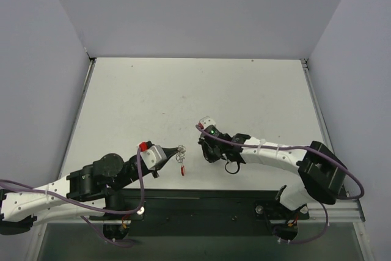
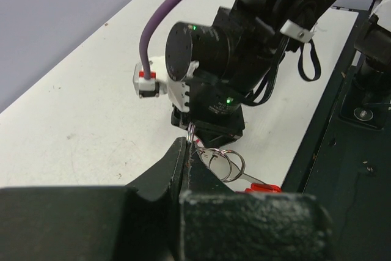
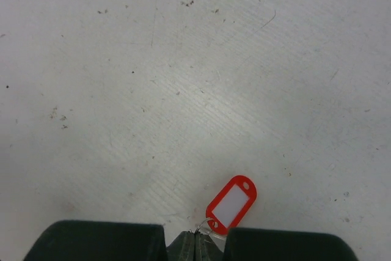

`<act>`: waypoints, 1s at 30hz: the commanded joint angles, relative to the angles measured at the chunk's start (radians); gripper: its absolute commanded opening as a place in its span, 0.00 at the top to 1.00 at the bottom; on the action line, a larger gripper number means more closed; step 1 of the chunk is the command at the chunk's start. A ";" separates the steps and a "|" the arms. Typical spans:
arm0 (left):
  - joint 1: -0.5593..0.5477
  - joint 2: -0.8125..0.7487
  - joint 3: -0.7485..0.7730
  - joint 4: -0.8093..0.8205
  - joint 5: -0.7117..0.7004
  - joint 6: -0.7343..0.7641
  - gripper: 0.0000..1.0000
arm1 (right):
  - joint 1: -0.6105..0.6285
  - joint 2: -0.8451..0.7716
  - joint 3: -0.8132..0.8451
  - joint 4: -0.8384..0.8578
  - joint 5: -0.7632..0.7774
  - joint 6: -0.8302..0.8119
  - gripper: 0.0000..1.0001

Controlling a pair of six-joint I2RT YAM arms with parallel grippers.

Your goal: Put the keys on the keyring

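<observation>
The keyring hangs from my left gripper point(image 1: 181, 149), which is shut on one of its thin silver rings point(image 2: 228, 162). Its red clip point(image 1: 183, 170) dangles below the rings, and in the left wrist view the red clip point(image 2: 264, 187) shows just past my fingers. In the right wrist view the keys, a small red tag with a pale centre point(image 3: 231, 205), lie flat on the table. The tag's small wire loop point(image 3: 204, 227) runs into the tips of my right gripper point(image 3: 195, 241), which is shut on it. From above, the right gripper point(image 1: 208, 151) points down and hides the tag.
The white table point(image 1: 183, 96) has grey walls on three sides. A black strip point(image 1: 201, 203) along the near edge carries both arm bases. The right arm's wrist point(image 2: 211, 59) stands close in front of my left fingers, and a black cable loop point(image 1: 232, 167) hangs under the right arm.
</observation>
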State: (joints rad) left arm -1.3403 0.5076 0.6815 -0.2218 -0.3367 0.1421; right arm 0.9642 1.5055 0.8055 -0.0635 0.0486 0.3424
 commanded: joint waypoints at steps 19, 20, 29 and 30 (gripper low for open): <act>-0.002 0.003 0.020 0.047 0.044 -0.001 1.00 | -0.176 -0.456 -0.146 0.136 -0.426 -0.088 1.00; -0.002 0.005 0.021 0.048 0.051 0.004 1.00 | -0.176 -0.470 -0.144 0.134 -0.473 -0.101 1.00; -0.002 0.063 0.046 0.053 0.226 0.057 1.00 | -0.193 -0.634 -0.103 0.126 -0.817 -0.258 1.00; -0.003 0.075 0.049 0.058 0.260 0.065 1.00 | -0.196 -0.649 -0.095 0.122 -0.872 -0.260 1.00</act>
State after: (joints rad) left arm -1.3403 0.5560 0.6815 -0.2214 -0.2054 0.1638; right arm 0.7841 0.9176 0.6559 0.0257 -0.5896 0.1623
